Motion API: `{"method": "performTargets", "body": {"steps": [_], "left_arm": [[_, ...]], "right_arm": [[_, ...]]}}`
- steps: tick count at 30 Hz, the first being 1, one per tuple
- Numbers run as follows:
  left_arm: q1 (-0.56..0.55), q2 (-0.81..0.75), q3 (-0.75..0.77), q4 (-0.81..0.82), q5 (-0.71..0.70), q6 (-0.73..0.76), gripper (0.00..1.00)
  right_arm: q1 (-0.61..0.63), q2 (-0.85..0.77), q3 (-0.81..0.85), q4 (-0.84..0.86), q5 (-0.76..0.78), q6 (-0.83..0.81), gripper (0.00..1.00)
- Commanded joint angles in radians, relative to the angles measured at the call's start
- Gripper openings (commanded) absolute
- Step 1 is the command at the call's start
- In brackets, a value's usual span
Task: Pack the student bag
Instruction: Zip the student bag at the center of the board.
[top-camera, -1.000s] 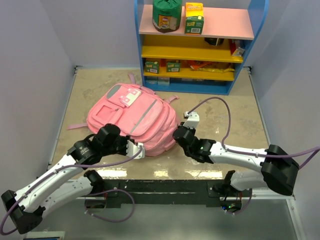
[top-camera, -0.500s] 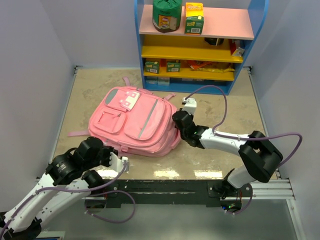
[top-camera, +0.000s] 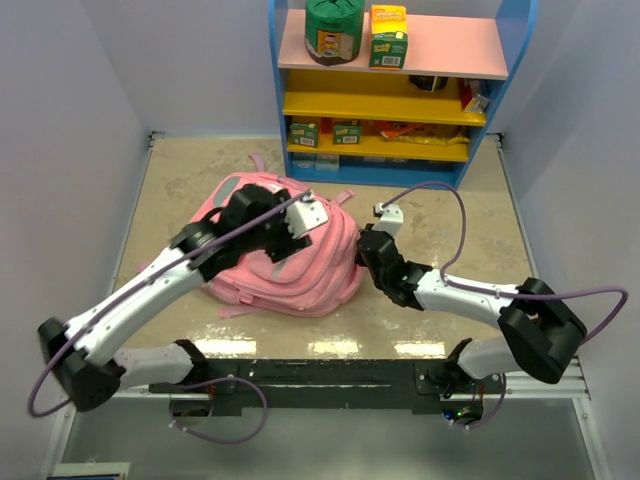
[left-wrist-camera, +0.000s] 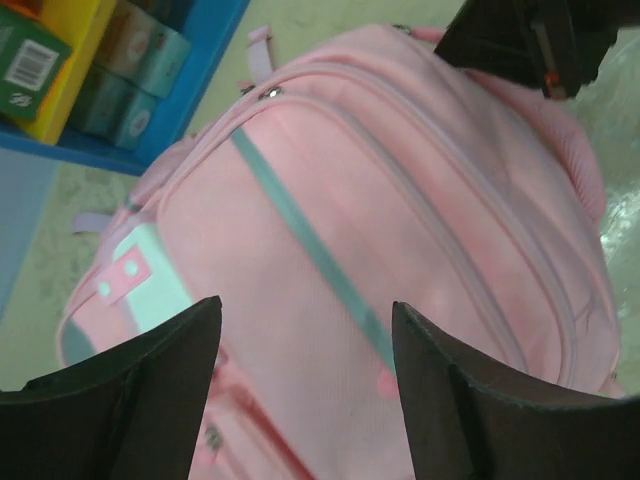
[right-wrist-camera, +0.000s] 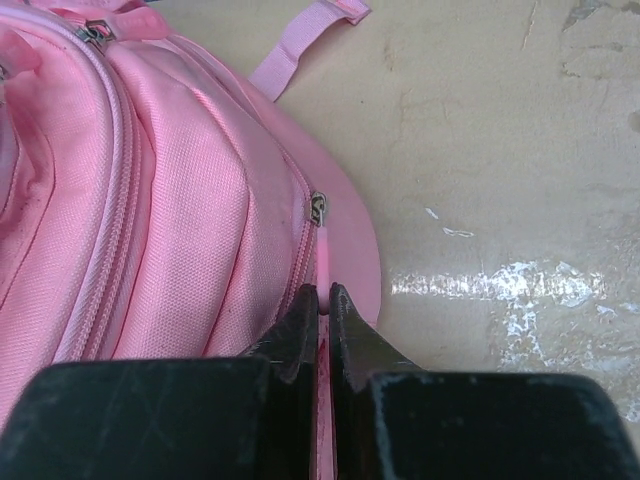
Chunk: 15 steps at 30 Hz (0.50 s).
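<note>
Beige table (top-camera: 200, 170) carries the student bag (top-camera: 310, 272), which lies flat in the middle, before a blue shelf (top-camera: 440, 45). The left gripper (left-wrist-camera: 305, 325) hovers over the bag's front, jaws wide apart, holding nothing. The right gripper (right-wrist-camera: 318, 297) is closed on the pink zipper pull (right-wrist-camera: 322, 250) at the bag's right edge.

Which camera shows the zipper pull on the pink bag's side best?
The right wrist view: the zipper pull sits centre, pinched in the shut right tool. The top view leaves it too small to see; the left wrist view shows the student bag's front, not the pull.
</note>
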<state>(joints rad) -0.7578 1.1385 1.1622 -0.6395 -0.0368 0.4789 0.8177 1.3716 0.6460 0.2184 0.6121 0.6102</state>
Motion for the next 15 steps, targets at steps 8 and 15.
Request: {"method": "performTargets", "body": {"steps": [8, 15], "left_arm": [[-0.006, 0.345, 0.180, 0.179, 0.052, -0.266, 0.80], [-0.037, 0.372, 0.186, 0.198, 0.084, -0.278, 0.85]], "right_arm": [[0.001, -0.052, -0.003, 0.104, -0.032, 0.010, 0.00], [0.001, -0.062, -0.005, 0.110, -0.052, 0.003, 0.00]]}}
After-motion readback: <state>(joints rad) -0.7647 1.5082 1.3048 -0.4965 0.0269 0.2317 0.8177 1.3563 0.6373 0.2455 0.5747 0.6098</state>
